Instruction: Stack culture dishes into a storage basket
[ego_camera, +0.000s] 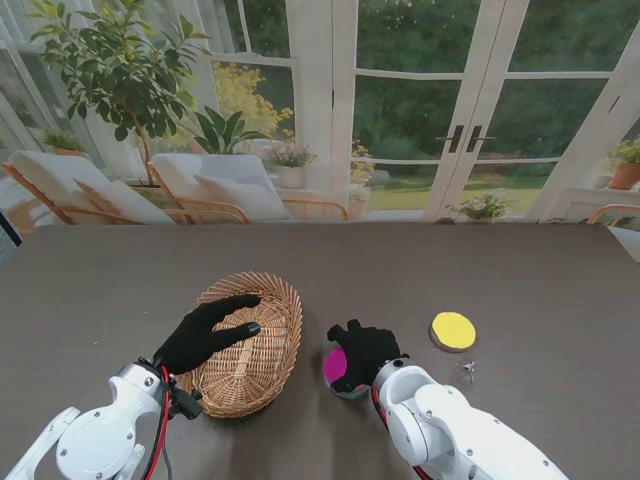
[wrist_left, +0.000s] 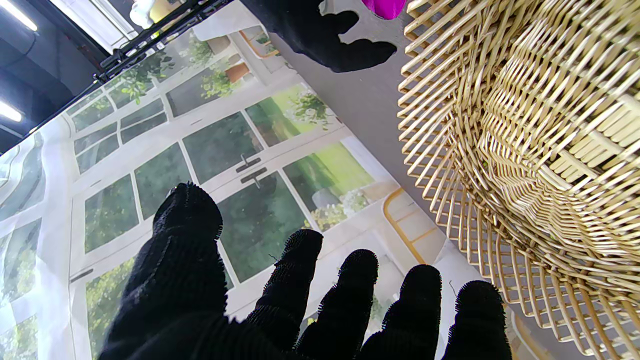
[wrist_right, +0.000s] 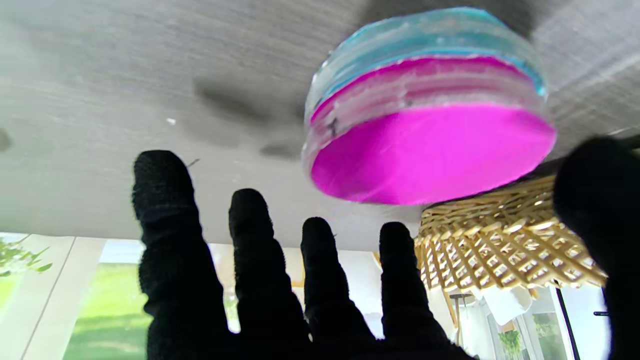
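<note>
The right hand (ego_camera: 362, 352) is spread open over the stacked magenta dish (ego_camera: 336, 366), nothing gripped now, apparently just after releasing it. The left hand (ego_camera: 205, 333), open too, hovers over the basket (ego_camera: 262, 352). A yellow dish (ego_camera: 453, 330) is left farther right.

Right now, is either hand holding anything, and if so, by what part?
Left hand holds nothing; it hovers open over the basket. The right hand holds nothing either; it is open over the stacked dishes.
</note>
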